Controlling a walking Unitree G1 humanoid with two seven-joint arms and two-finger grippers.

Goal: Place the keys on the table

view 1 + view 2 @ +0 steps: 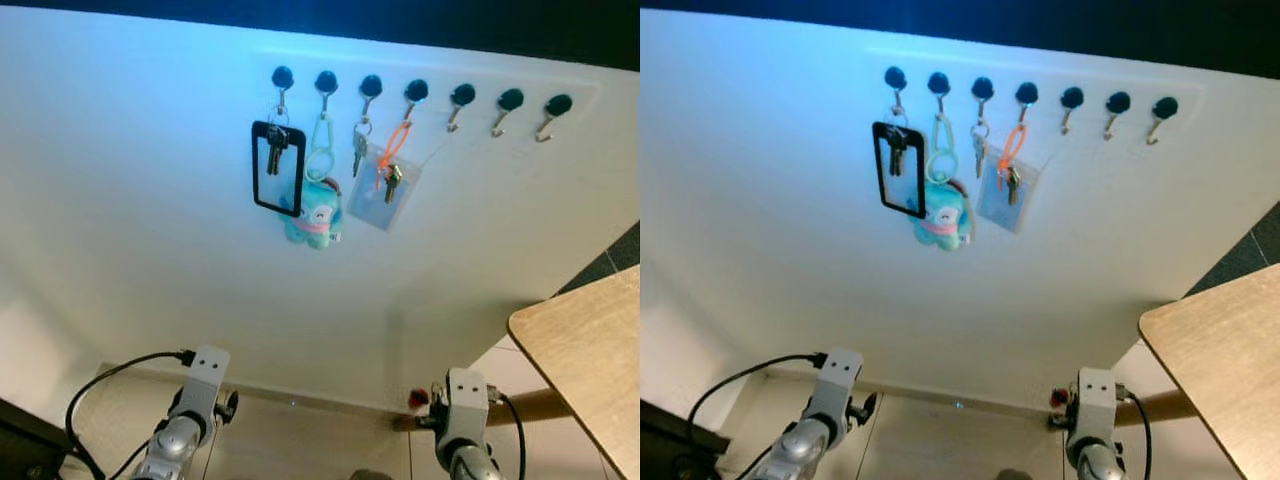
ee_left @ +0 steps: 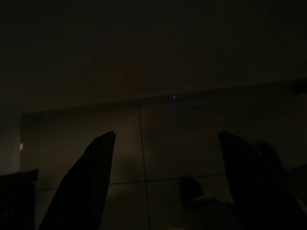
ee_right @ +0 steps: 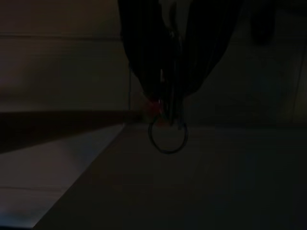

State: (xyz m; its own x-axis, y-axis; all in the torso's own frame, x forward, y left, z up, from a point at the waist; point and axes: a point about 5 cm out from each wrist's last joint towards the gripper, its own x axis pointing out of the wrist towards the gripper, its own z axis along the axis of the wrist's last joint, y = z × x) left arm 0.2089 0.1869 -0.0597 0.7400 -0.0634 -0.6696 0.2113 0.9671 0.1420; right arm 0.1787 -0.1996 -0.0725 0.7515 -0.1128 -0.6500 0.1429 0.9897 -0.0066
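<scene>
Keys (image 3: pixel 167 125) hung pinched in right gripper (image 3: pixel 168 91), ring dangling below fingers, well above floor. Bench (image 1: pixel 590 350) lay to robot's right and higher than gripper, its near corner closest; judged right arm must lift and swing right. Left gripper (image 2: pixel 168 182) idle, fingers wide, nothing held. Other key sets hung on wall hooks (image 1: pixel 417 92) ahead, well apart from both arms.

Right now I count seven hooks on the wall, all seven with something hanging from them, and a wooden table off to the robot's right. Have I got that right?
Not quite. The seven hooks and the wooden table at the right are there, but the left eye view shows things hanging from the four left hooks alone; the three right hooks are bare.
</scene>
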